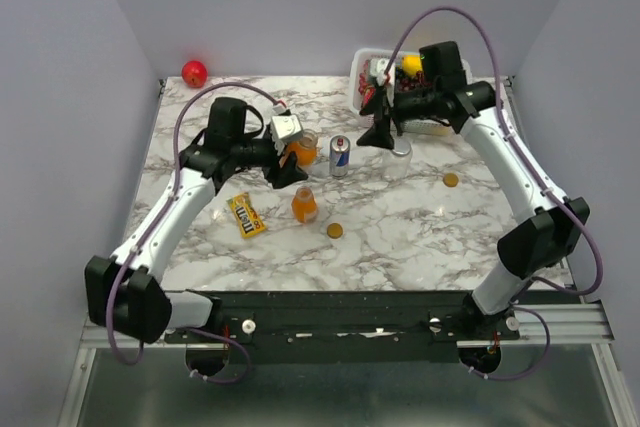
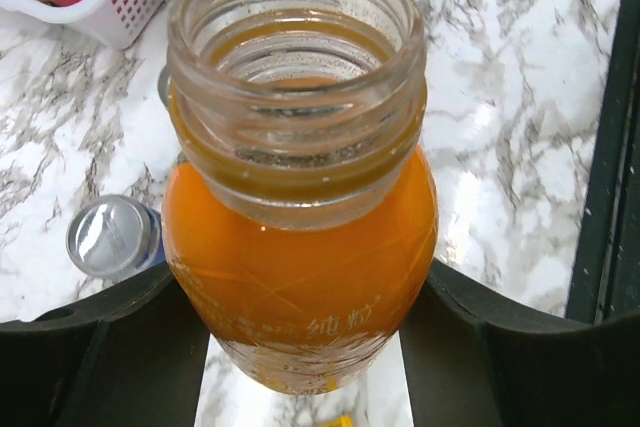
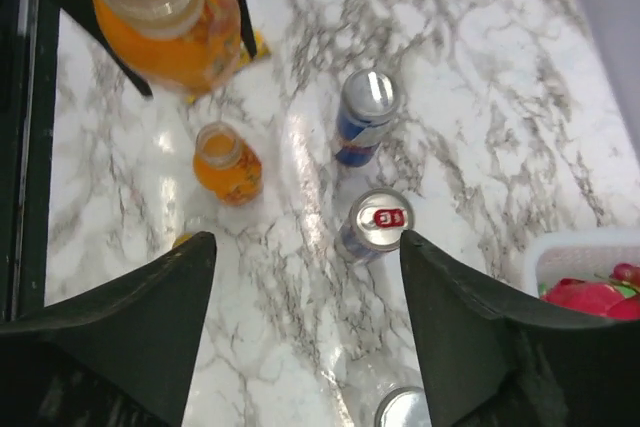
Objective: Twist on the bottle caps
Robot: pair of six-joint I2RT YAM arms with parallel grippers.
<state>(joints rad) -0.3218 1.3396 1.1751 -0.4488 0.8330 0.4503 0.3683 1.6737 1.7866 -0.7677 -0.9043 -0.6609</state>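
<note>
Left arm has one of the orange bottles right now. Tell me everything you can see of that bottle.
The orange bottle is small and stubby, clear glass by its look, filled with orange liquid nearly to the neck. Its wide threaded neck is open, with no cap on it. Pale printed characters cross the lower body. The left gripper clamps it, a dark finger on each side, mouth facing up. Its base is clear of the table.
</note>
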